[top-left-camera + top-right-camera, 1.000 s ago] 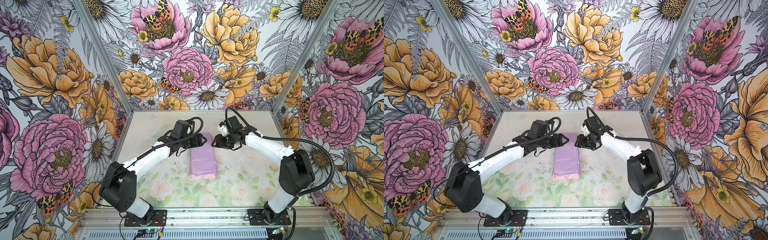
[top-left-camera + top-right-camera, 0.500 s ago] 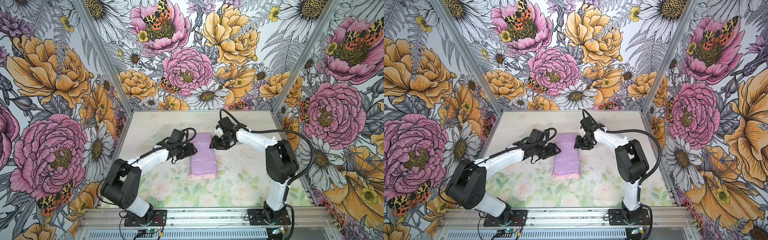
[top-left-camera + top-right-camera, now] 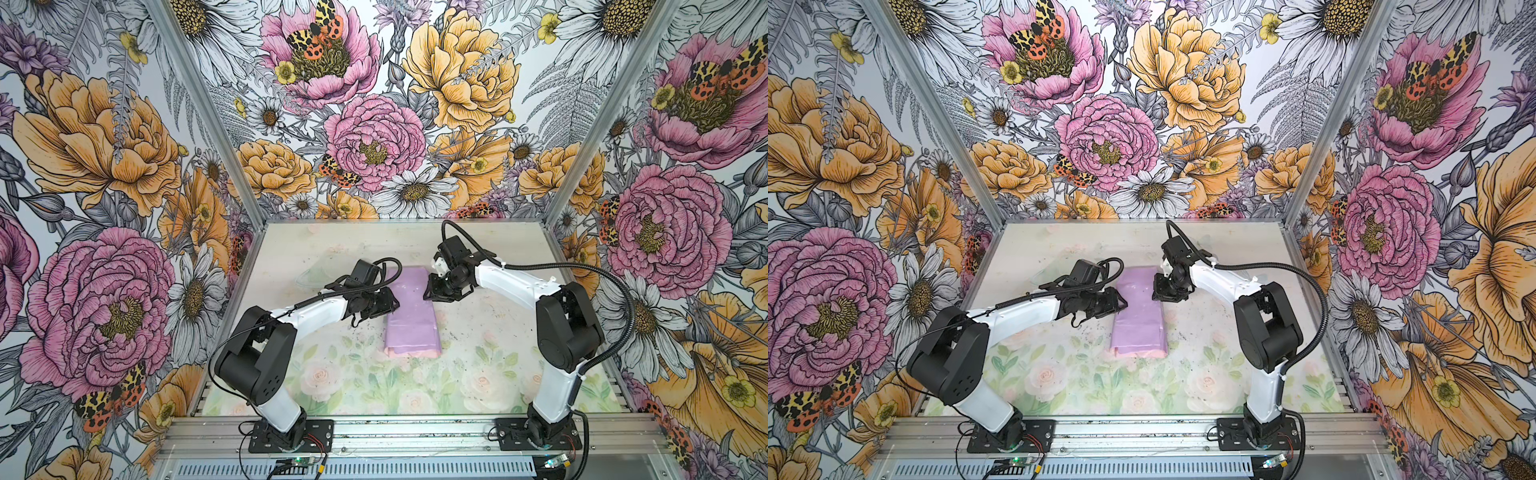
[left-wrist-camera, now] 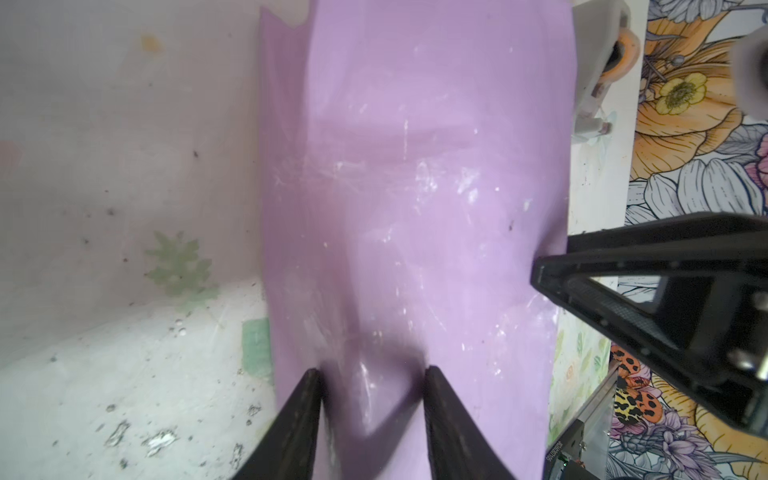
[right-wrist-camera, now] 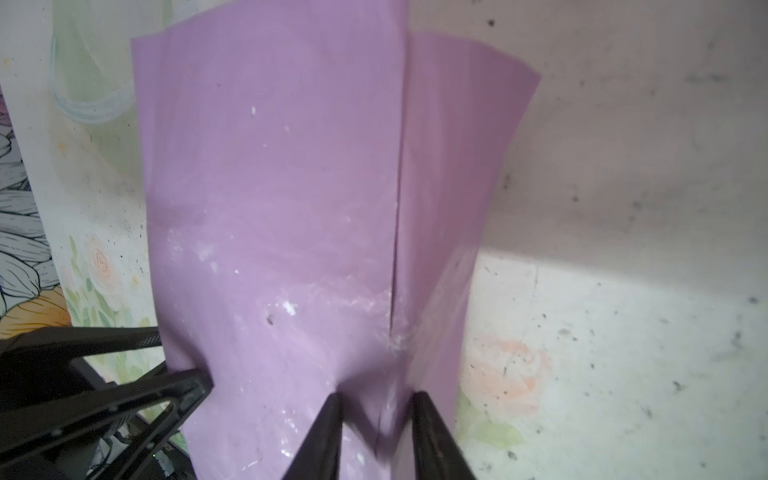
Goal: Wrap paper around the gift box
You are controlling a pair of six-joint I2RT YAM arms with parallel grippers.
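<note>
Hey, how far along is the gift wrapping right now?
Done: the paper is folded over the gift box, hidden beneath, as a long lilac sleeve. In hand: the left hand and right hand touch its opposite sides, jaws apart. Left: the far sleeve end lies open and unfolded.

1. We see the paper [image 3: 411, 316] as lilac-purple, with a pale pink strip along its near edge.
2. The table [image 3: 478, 374] is pale, printed with faded pink roses and green leaves, and dark-specked.
3. The walls [image 3: 374, 137] carry pink, orange and white flowers, plus orange-black butterflies.
4. We find the left arm [image 3: 320, 312] and right arm [image 3: 511, 282] white with black joints.
</note>
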